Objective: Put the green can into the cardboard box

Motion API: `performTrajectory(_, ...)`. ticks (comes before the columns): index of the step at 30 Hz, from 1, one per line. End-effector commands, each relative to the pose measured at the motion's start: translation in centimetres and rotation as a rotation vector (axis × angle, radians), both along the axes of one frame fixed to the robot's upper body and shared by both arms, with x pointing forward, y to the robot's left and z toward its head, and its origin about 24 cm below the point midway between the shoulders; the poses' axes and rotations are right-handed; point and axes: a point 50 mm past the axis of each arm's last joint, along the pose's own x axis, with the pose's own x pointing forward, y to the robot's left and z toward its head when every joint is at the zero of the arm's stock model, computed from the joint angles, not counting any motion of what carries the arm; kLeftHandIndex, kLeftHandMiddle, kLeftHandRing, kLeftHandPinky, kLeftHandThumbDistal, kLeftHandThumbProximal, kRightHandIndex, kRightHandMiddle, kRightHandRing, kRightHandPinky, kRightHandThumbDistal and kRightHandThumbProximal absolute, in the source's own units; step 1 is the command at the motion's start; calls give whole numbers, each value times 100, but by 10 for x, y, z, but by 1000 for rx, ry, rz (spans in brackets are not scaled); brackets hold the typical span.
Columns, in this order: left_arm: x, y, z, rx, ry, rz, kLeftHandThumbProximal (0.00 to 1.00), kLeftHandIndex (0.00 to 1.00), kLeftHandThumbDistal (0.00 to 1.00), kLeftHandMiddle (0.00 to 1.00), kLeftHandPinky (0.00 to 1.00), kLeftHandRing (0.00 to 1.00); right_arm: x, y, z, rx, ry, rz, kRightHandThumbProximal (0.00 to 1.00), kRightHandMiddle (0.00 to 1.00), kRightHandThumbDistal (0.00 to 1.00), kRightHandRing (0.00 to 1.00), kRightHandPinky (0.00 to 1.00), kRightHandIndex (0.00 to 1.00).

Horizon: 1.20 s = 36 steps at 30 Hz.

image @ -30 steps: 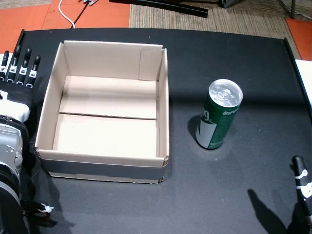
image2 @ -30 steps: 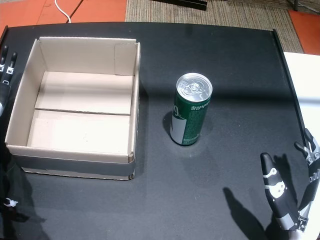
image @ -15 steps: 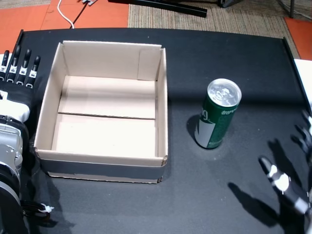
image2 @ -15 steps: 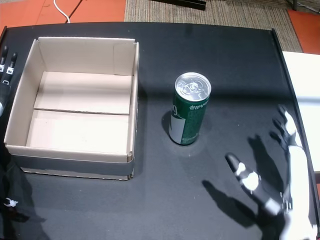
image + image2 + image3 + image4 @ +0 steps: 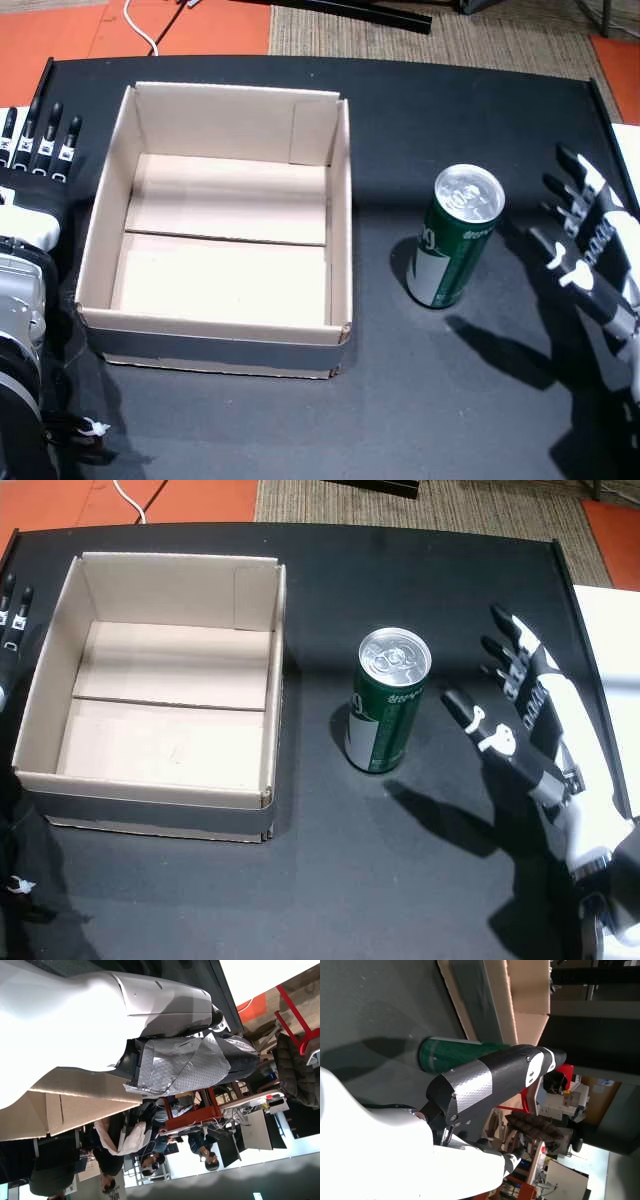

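Note:
The green can [image 5: 453, 251] [image 5: 388, 715] stands upright on the black table, right of the cardboard box [image 5: 222, 228] [image 5: 160, 692], whose inside holds nothing. My right hand [image 5: 592, 262] [image 5: 527, 725] hovers open a little to the right of the can, fingers spread, not touching it. In the right wrist view the thumb [image 5: 495, 1080] crosses in front of the can [image 5: 447, 1053], with the box [image 5: 505, 1000] beyond. My left hand [image 5: 35, 160] rests open at the table's left edge beside the box; its fingers, hand and forearm show in a head view.
The black table [image 5: 420, 400] [image 5: 400, 880] ends at a raised right edge, with a white surface [image 5: 605, 650] beyond it. Orange floor and a woven mat lie past the far edge. A white cable [image 5: 140, 30] runs on the floor.
My right hand has come up from the lower right corner and forward toward the can, now level with it. The can, the box and my left hand have stayed put.

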Motion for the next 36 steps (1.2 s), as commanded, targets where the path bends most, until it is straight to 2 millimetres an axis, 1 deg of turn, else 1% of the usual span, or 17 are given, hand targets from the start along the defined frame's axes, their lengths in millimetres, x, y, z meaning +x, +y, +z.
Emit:
performTrajectory(1,0,3,1,11,0,2,100,67,0,69,91,76,4,0,2,-22,14,10,58,99,100,99,100,95)
performTrajectory(4,-1,3,0,7,-5,-3,100,70,0,69,91,76,9,5,2,-39,32,34,55,100,100,100,100,98)
performTrajectory(6,-1,3,0,0,-6,1,100,72,0,70,91,76,11,8,3,-45,38,47,54,100,100,100,100,100)
performTrajectory(13,-1,4,0,-9,-4,0,100,72,0,70,93,76,9,14,-2,-71,58,73,55,100,100,100,100,100)
performTrajectory(15,-1,4,0,-9,2,1,100,69,0,69,92,75,8,14,-4,-92,63,79,57,100,100,100,100,100)
performTrajectory(17,-1,4,0,-5,4,2,100,67,0,68,91,74,7,14,-4,-151,60,81,61,100,100,100,100,100)
performTrajectory(19,-1,4,0,-2,-1,-1,100,65,0,67,90,74,6,15,-5,-190,61,83,59,100,100,100,100,100)
performTrajectory(20,-1,4,0,0,-4,-3,100,66,0,69,92,75,7,16,-5,-201,64,85,57,100,100,100,100,100)
performTrajectory(22,-2,5,0,2,-10,-6,100,69,0,69,93,76,9,18,-5,-210,70,89,59,100,100,100,100,100)
performTrajectory(25,-2,4,-1,-10,-6,-1,100,64,0,65,89,72,11,20,-5,-221,75,96,62,100,100,100,100,100)
performTrajectory(26,-1,4,0,-8,-4,-2,100,65,0,67,91,74,12,21,-5,-225,78,100,63,100,100,100,100,100)
performTrajectory(28,-1,4,0,-2,-1,-5,100,66,0,67,92,73,13,22,-4,-232,82,108,64,100,100,100,100,100)
performTrajectory(30,-1,4,0,-2,-3,-5,100,71,0,71,95,76,14,23,-3,-240,85,112,66,100,100,100,100,100)
performTrajectory(34,-1,4,0,1,-6,-4,100,65,0,67,93,74,18,24,-2,-244,94,110,67,100,100,100,100,100)
performTrajectory(36,-1,4,1,1,-5,-3,100,67,0,67,93,74,20,24,-1,-246,104,111,67,100,100,100,100,100)
